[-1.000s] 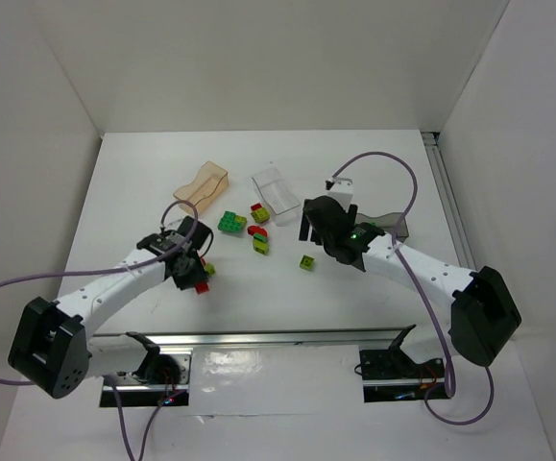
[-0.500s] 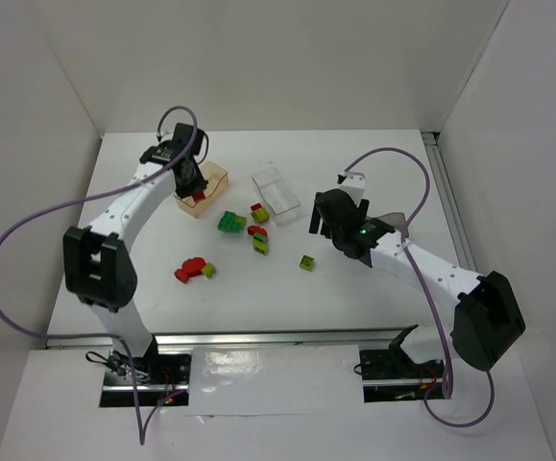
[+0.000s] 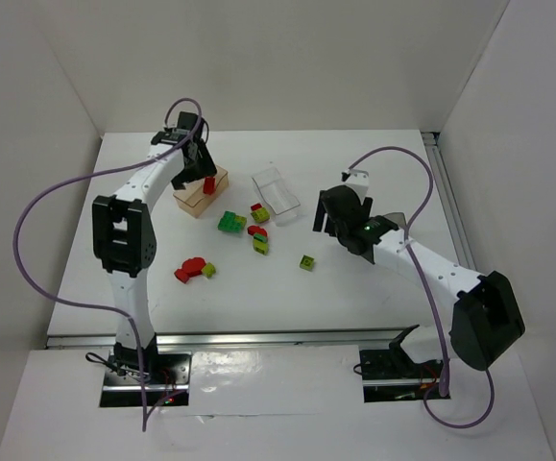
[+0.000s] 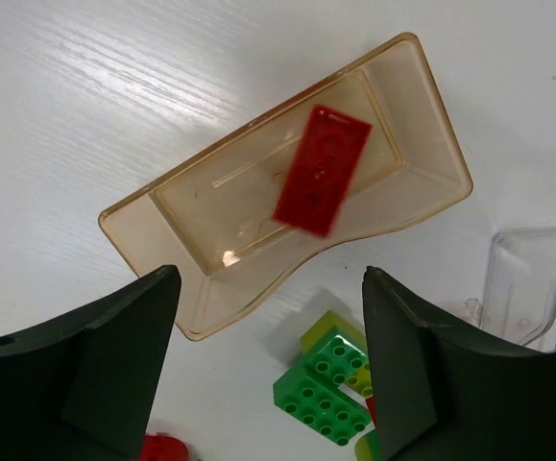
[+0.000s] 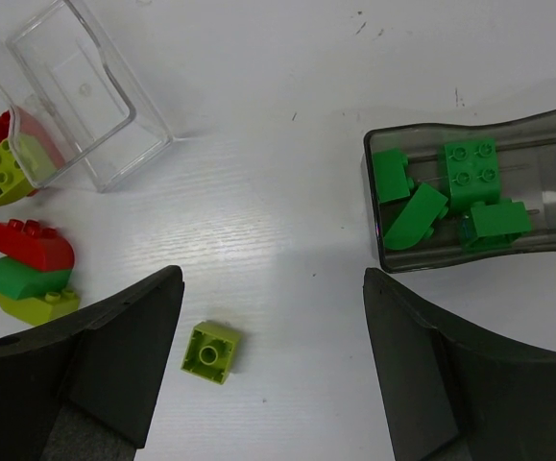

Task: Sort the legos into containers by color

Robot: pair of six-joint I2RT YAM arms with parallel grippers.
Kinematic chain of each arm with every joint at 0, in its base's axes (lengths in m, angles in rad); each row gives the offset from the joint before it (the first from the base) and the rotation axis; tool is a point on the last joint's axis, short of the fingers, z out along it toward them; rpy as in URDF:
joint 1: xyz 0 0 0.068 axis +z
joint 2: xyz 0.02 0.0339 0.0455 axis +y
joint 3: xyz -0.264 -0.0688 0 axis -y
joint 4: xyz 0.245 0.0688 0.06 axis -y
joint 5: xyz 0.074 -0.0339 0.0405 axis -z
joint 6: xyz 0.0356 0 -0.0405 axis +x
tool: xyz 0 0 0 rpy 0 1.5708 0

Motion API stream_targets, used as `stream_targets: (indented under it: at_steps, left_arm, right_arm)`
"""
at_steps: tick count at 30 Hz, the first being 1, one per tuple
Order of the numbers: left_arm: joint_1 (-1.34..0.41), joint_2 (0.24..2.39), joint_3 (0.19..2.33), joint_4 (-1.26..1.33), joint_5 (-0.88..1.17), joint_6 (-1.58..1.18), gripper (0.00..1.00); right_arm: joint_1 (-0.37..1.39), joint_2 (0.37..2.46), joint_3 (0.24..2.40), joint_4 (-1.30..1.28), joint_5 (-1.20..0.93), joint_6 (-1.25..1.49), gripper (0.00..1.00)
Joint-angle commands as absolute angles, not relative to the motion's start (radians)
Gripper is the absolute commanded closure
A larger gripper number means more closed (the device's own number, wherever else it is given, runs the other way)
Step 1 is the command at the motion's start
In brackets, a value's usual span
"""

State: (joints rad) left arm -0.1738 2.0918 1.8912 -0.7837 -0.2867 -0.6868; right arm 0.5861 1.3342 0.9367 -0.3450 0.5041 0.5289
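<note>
My left gripper (image 3: 204,171) (image 4: 270,279) hangs open above the orange-tinted container (image 3: 197,198) (image 4: 162,226). A red lego (image 3: 209,184) (image 4: 322,169), blurred, sits inside that tub just below the jaws. My right gripper (image 3: 322,223) (image 5: 273,279) is open and holds nothing, above a lone yellow-green lego (image 3: 307,262) (image 5: 210,352). The dark smoky container (image 3: 399,226) (image 5: 372,206) holds several green legos (image 5: 470,173). Nothing lies in the clear container (image 3: 276,194) (image 5: 76,96). A bright green lego (image 3: 230,223) (image 4: 330,389) lies near the orange tub.
Mixed red, green and yellow-green bricks (image 3: 259,238) (image 5: 28,269) lie mid-table, with a red and yellow-green pair (image 3: 258,212) beside the clear tub. A red brick (image 3: 190,268) and a yellow-green one (image 3: 207,271) lie nearer the front left. White walls enclose the table.
My left arm swung from the front left of the table up to the orange tub carrying the red brick, then opened and let it go. The right arm barely moved.
</note>
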Motion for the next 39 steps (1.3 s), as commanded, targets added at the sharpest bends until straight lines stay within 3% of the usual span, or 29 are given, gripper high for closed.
stream_targets:
  at_steps: [1, 5, 9, 12, 16, 20, 24, 30, 39]
  left_arm:
    - [-0.181, 2.001, 1.862, -0.779, -0.320, -0.664, 0.16]
    - [-0.224, 1.827, 1.714, -0.767, -0.370, -0.655, 0.24]
    - [-0.274, 1.611, 1.379, -0.729, -0.370, -0.741, 0.32]
    - [-0.340, 1.435, 1.205, -0.701, -0.370, -0.804, 0.31]
    - [-0.350, 1.307, 1.002, -0.715, -0.357, -0.906, 0.21]
    - [-0.336, 1.240, 0.902, -0.750, -0.325, -0.988, 0.09]
    - [-0.336, 1.221, 0.824, -0.741, -0.276, -1.020, 0.07]
    - [-0.304, 1.235, 0.743, -0.736, -0.287, -1.162, 0.19]
    - [-0.250, 1.264, 0.678, -0.626, -0.307, -1.213, 0.27]
  right_arm:
    - [0.581, 1.341, 0.960, -0.322, 0.495, 0.518, 0.17]
    - [0.581, 1.328, 0.942, -0.322, 0.486, 0.528, 0.17]
    - [0.581, 1.307, 0.919, -0.313, 0.476, 0.537, 0.17]
    - [0.600, 1.296, 0.908, -0.322, 0.476, 0.546, 0.17]
    - [0.609, 1.278, 0.897, -0.322, 0.466, 0.557, 0.17]
    - [0.629, 1.278, 0.897, -0.322, 0.466, 0.566, 0.17]
    - [0.629, 1.278, 0.908, -0.344, 0.486, 0.566, 0.17]
    - [0.629, 1.269, 0.908, -0.344, 0.486, 0.566, 0.17]
    - [0.629, 1.290, 0.926, -0.363, 0.511, 0.548, 0.17]
